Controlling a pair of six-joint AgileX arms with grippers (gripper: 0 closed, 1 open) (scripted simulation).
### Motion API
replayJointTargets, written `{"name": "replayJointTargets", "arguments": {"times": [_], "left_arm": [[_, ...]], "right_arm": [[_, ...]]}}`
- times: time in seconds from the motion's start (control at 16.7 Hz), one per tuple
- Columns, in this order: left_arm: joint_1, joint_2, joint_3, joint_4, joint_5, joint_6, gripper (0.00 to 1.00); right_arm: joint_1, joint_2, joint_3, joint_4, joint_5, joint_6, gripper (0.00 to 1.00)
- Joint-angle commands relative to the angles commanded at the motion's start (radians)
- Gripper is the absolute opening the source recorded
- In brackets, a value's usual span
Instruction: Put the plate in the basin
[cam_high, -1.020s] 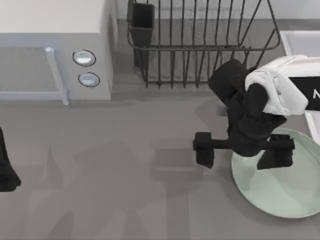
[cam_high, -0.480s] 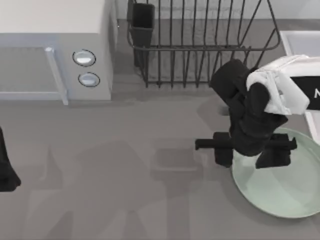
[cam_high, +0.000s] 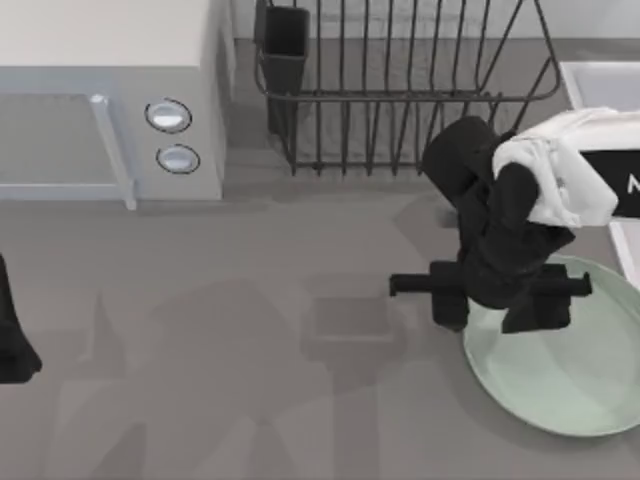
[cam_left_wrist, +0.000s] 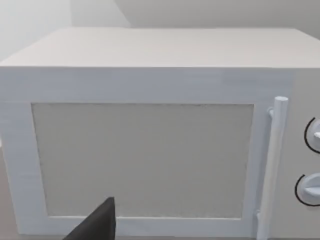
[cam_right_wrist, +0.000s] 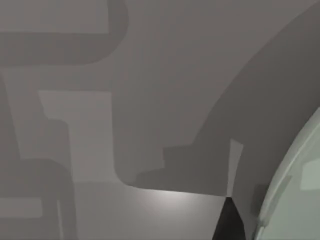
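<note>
At the right side of the grey surface (cam_high: 250, 330), top view: the plate (cam_high: 560, 370) is lying flat, in front of the black wire dish rack (cam_high: 400, 90) and just beside the basin (cam_high: 600, 80), whose pale rim is showing at the right edge. The plate is resting outside the basin. The right arm is reaching down over the plate's left rim; the right gripper (cam_high: 500, 305) is straddling that rim, one finger (cam_high: 450, 300) sitting outside the plate on the surface side, the other (cam_high: 540, 305) sitting over the plate's interior. Jaws are standing apart, rim between them; contact with the rim cannot be confirmed. The microwave (cam_high: 110, 100) is standing well to the left of the plate. The left arm is sitting parked at the left edge, in front of the microwave, well apart from the plate.

Left wrist view: the camera is facing the microwave front (cam_left_wrist: 142, 160), with its handle (cam_left_wrist: 272, 160) and two dials. A dark finger tip (cam_left_wrist: 100, 225) is showing low; left gripper state cannot be told.

Right wrist view: the plate's mint rim (cam_right_wrist: 300, 180) is curving beside the shadowed surface (cam_right_wrist: 150, 100), with a dark finger tip (cam_right_wrist: 229, 222) just outside the rim.
</note>
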Motion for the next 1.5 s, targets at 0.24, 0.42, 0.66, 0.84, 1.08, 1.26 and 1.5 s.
{"name": "replayJointTargets", "arguments": {"times": [0.24,0.42,0.66,0.84,1.08,1.26,1.5], "left_arm": [[0.000,0.000,0.000,0.000,0.000,0.000,1.00],[0.000,0.000,0.000,0.000,0.000,0.000,1.00],[0.000,0.000,0.000,0.000,0.000,0.000,1.00],[0.000,0.000,0.000,0.000,0.000,0.000,1.00],[0.000,0.000,0.000,0.000,0.000,0.000,1.00],[0.000,0.000,0.000,0.000,0.000,0.000,1.00],[0.000,0.000,0.000,0.000,0.000,0.000,1.00]], "right_arm": [[-0.017,-0.094,0.011,-0.005,0.019,-0.009,0.00],[-0.014,-0.082,0.078,-0.072,0.019,-0.006,0.00],[-0.012,-0.064,0.316,-0.308,0.019,-0.004,0.00],[-0.013,-0.058,0.583,-0.571,0.019,-0.005,0.00],[-0.020,-0.068,0.891,-0.879,0.018,-0.011,0.00],[-0.025,-0.082,1.018,-1.006,0.018,-0.017,0.00],[-0.027,-0.087,1.051,-1.039,0.018,-0.019,0.00]]}}
